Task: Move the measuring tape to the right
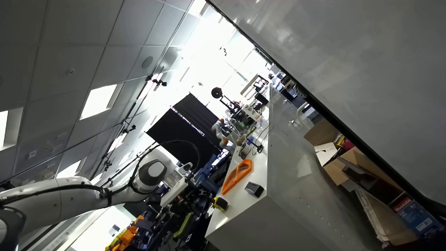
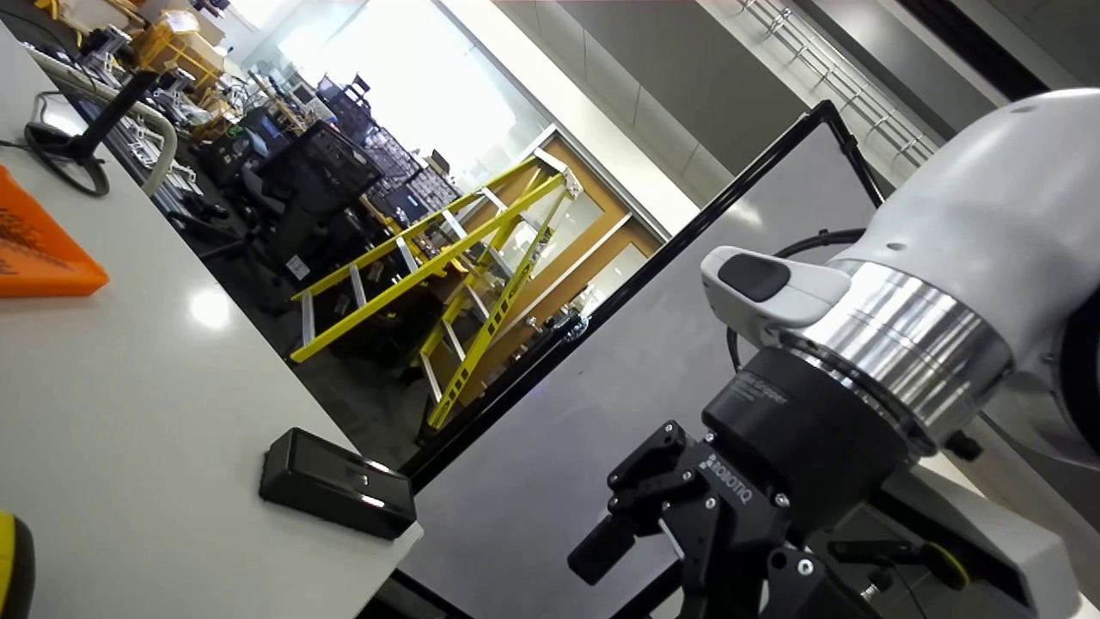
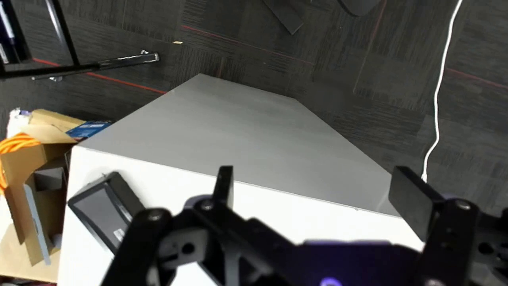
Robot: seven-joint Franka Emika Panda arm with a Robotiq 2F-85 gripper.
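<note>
Your measuring tape (image 1: 220, 203) sits on the same white tabletop (image 1: 238, 204) as the black box (image 1: 254, 189). It is a compact, rounded case in yellow and black. In both exterior views you find it apart from the black box, a stretch of tabletop between the two, with its dark part on the side toward the black box. In an exterior view the border cuts your measuring tape (image 2: 14, 563) off, leaving you a yellow strip with a curved black rim. Whether it stands upright or lies flat you cannot tell, and its finer details are too small for you to make out.
</note>
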